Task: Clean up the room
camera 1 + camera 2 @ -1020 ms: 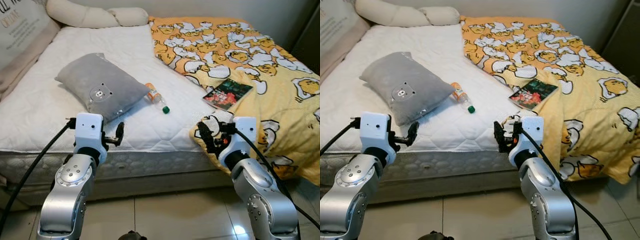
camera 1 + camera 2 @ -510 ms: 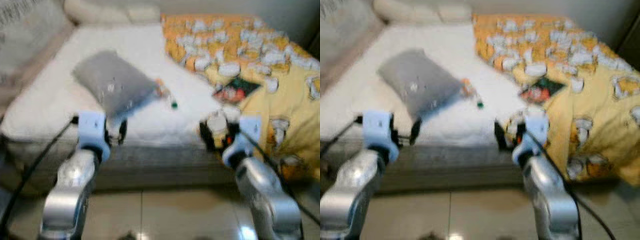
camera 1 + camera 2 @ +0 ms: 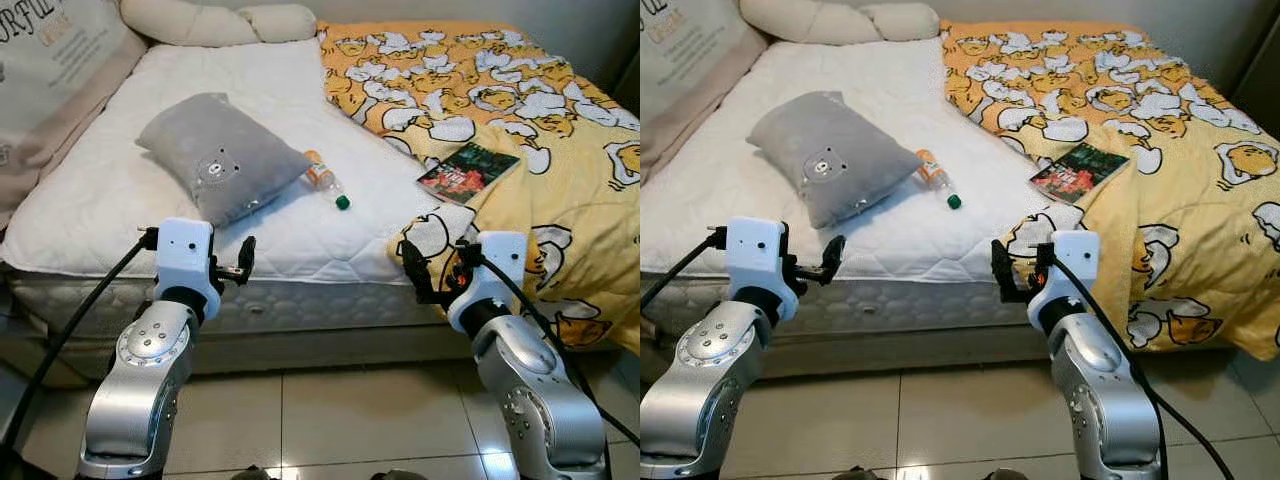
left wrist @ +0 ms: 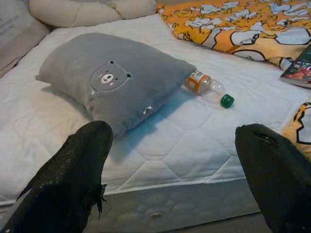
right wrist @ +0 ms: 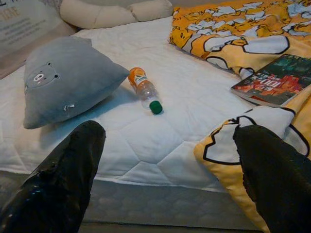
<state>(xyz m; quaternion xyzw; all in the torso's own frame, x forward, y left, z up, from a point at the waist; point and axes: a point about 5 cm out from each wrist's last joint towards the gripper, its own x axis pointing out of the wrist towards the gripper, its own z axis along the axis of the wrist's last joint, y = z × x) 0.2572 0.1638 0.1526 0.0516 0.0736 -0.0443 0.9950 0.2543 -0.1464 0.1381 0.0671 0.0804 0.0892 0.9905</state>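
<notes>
1. Plastic bottle [image 3: 326,185], green cap, lies mid-bed on the white mattress [image 3: 110,190], just right of the grey bear pillow [image 3: 218,155].
2. Book [image 3: 468,170] sits to the right on the yellow duck blanket [image 3: 560,130].
3. Left tool [image 4: 175,160] hangs at the near bed edge, fingers wide apart, empty.
4. Right tool [image 5: 170,160] is near the blanket corner, fingers wide apart, empty.

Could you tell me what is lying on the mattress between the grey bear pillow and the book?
A plastic bottle with an orange label and green cap lies on its side between the grey pillow and the book, close beside the pillow, as the left eye view shows.
</notes>
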